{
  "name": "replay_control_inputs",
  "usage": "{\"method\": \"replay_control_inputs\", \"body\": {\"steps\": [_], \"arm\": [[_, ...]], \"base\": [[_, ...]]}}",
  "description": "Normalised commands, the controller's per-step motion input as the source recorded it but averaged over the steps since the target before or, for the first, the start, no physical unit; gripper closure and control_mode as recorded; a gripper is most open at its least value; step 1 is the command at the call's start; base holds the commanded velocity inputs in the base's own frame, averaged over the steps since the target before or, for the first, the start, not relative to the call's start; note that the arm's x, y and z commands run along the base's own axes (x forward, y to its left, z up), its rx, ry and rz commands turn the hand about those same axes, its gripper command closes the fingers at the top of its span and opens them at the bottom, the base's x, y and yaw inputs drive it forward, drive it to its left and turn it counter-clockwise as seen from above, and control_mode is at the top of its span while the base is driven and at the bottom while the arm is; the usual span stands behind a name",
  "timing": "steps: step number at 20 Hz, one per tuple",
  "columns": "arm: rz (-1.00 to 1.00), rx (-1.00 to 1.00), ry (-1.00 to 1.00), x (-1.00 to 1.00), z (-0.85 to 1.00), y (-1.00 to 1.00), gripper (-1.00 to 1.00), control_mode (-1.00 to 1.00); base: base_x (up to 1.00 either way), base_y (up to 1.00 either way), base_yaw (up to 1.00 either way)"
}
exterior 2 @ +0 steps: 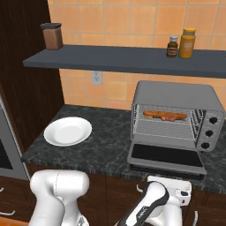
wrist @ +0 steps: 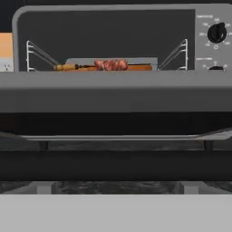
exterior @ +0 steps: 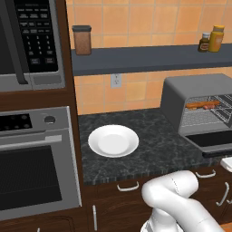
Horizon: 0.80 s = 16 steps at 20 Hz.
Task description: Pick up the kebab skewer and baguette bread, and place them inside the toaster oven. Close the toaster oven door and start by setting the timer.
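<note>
The toaster oven (exterior 2: 176, 117) sits on the dark counter (exterior 2: 101, 145), and everything here is told from it. Its door (exterior 2: 167, 156) hangs down flat in front, wide open. Inside, on the wire rack (exterior 2: 165, 126), the baguette bread (exterior 2: 164, 114) lies long-ways with the kebab skewer (exterior 2: 173, 118) right beside it, at the front. The gripper (exterior 2: 176, 190) is low down, just in front of the door's edge, and its fingers are spread wide, holding nothing. A white plate (exterior 2: 67, 131) rests well to the oven's left.
</note>
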Motion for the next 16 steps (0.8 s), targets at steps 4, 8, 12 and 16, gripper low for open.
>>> {"method": "replay_control_inputs", "body": {"steps": [4,8,12,16], "arm": [[0.0,0.0,0.0,0.32,0.51,0.07,-1.0,-1.0],[0.0,0.0,0.0,0.37,0.42,0.09,-1.0,-1.0],[0.0,0.0,0.0,0.44,0.45,0.11,-1.0,-1.0],[0.0,0.0,0.0,0.61,0.45,0.05,-1.0,-1.0]], "base": [[0.0,0.0,0.0],[0.0,0.0,0.0],[0.0,0.0,0.0],[0.0,0.0,0.0]]}}
